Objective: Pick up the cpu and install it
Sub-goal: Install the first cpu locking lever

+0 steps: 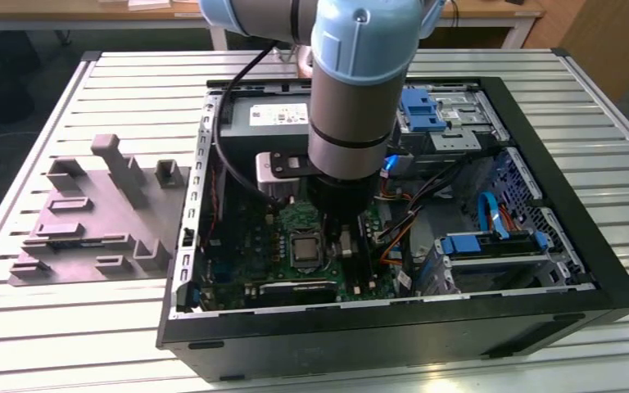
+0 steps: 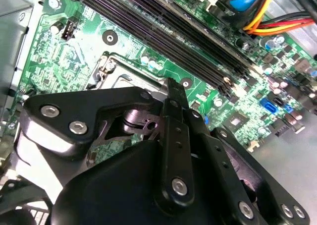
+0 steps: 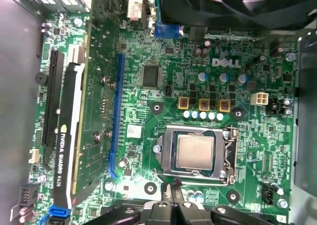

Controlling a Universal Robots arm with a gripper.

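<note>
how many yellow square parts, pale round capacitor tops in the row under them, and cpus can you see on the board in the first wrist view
yellow square parts: 3
pale round capacitor tops in the row below: 5
cpu, lying in the socket: 1
total: 9

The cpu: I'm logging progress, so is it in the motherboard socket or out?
In. In the first wrist view the cpu lies flat inside the socket's metal frame, with the hand beside it.
</note>
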